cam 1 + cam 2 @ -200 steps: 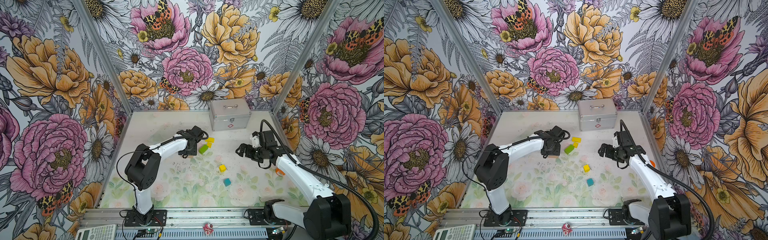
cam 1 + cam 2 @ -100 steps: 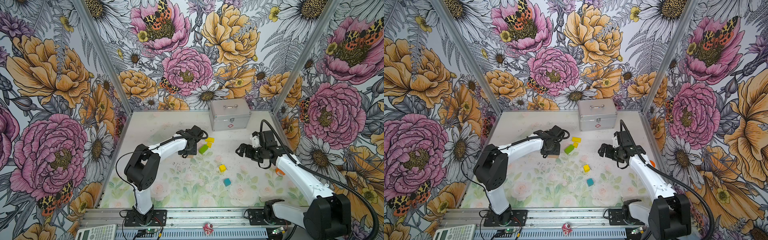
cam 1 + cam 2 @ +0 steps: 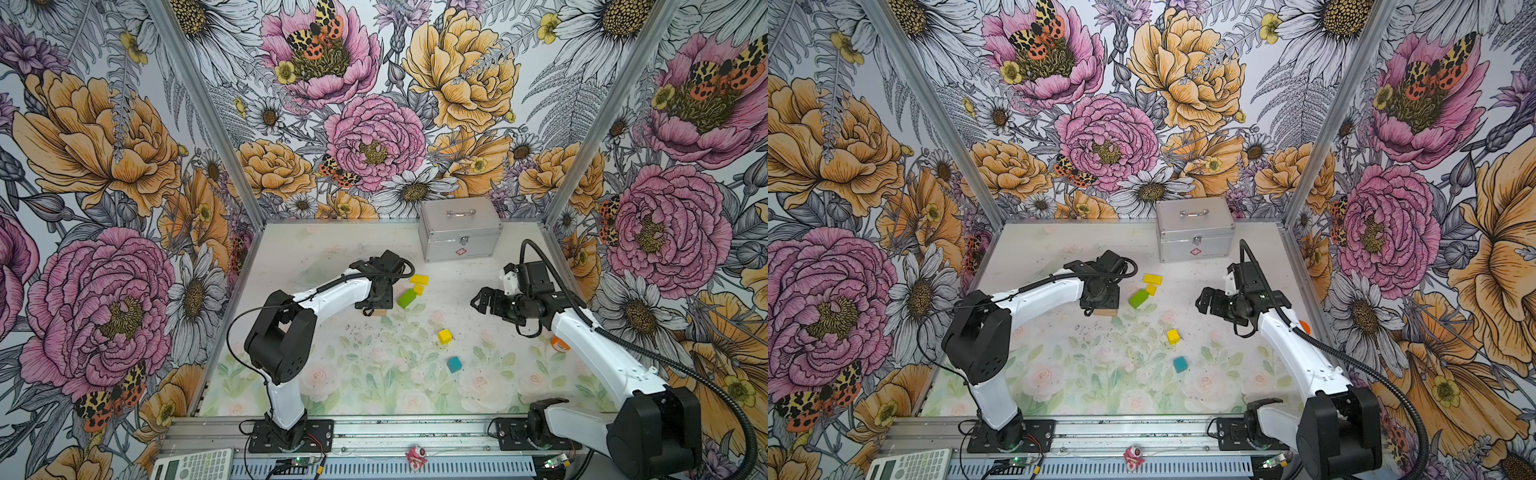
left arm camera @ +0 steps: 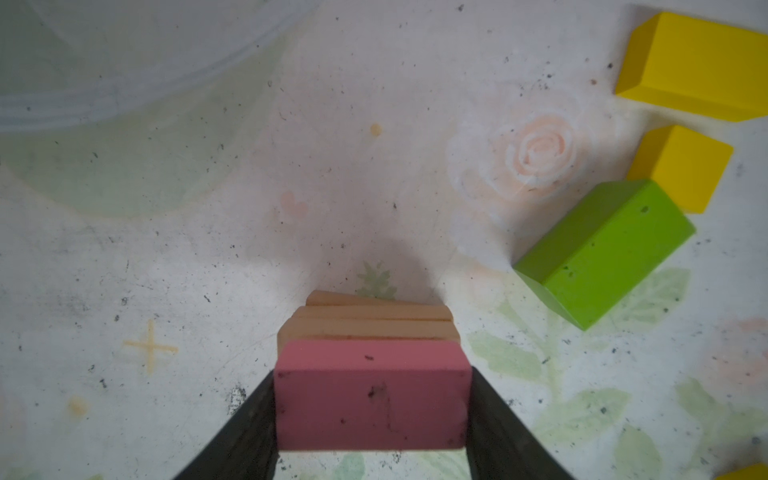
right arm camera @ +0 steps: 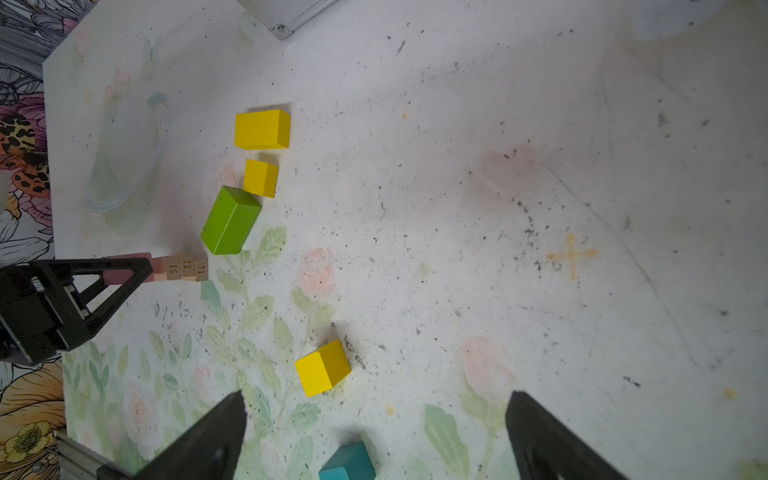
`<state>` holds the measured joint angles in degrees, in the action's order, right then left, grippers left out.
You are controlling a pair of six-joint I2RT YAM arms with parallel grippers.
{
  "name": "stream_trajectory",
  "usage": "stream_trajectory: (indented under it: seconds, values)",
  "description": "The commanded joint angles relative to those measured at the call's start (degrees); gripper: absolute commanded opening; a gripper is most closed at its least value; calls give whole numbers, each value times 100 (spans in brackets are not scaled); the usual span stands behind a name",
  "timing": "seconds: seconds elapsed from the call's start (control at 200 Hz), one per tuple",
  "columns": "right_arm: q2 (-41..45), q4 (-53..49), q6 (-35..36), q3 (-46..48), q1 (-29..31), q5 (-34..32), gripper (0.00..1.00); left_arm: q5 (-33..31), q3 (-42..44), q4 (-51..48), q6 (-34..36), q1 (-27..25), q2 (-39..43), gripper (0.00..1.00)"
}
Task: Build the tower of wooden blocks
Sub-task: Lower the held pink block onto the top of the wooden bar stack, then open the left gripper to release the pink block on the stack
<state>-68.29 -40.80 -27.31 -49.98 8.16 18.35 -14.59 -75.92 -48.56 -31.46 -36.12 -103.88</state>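
My left gripper (image 4: 372,415) is shut on the pink slab (image 4: 372,399), which sits on the stacked tan bars (image 4: 374,322) of the tower (image 5: 187,268). In both top views the left wrist hides most of that stack (image 3: 382,312). Just right of it lie the green bar (image 3: 406,298), a yellow cube (image 3: 418,289) and the yellow slab (image 3: 419,279). Another yellow cube (image 3: 444,336) and the teal cube (image 3: 454,364) lie nearer the front. My right gripper (image 3: 482,301) hangs open above the table at the right, with nothing between its fingers (image 5: 216,436).
The silver metal case (image 3: 459,232) stands against the back wall. A clear plastic dish (image 5: 124,153) lies beyond the tower. A small orange object (image 3: 559,344) lies beside the right arm. A calculator (image 3: 191,463) rests on the front rail.
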Motion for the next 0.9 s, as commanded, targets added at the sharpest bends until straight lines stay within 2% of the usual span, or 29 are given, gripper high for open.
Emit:
stream_trajectory:
  seconds: [0.0,0.7,0.836,0.896]
  values:
    - [-25,168,110,-4,-36,67,100,24,152,214,-123,44,179,66]
    - [-2,163,112,5,-36,66,100,168,334,495,-150,122,363,70]
    - [-22,168,112,5,-35,72,100,155,325,488,-150,116,495,74]
    - [-33,168,111,8,-42,99,100,182,314,492,-126,114,550,80]
